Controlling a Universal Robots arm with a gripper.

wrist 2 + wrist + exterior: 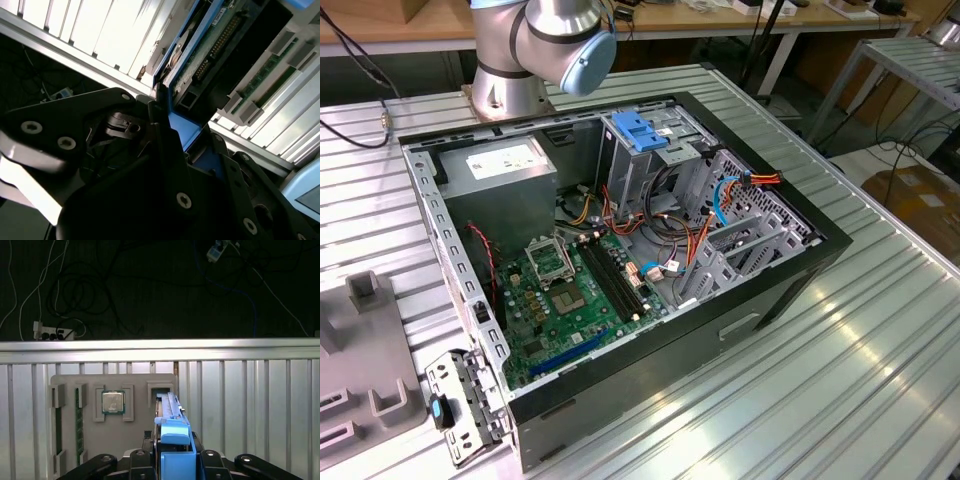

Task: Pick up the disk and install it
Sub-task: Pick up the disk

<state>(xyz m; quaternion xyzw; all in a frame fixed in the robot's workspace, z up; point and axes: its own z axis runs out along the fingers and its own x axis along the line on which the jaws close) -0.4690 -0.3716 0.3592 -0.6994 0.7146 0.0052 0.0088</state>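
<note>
Your arm [535, 45] is standing at the top edge of the exterior view, toward the exterior view's left, with its silver base column upright. Above the column, a joint [588, 62] with a blue cap is facing the exterior view's right. In both wrist views your gripper [175, 457] is opening around the disk [169, 407]. Its black fingers [100, 117] are on either side of the blue frame, and the disk is sticking straight out beyond them, edge-on.
</note>
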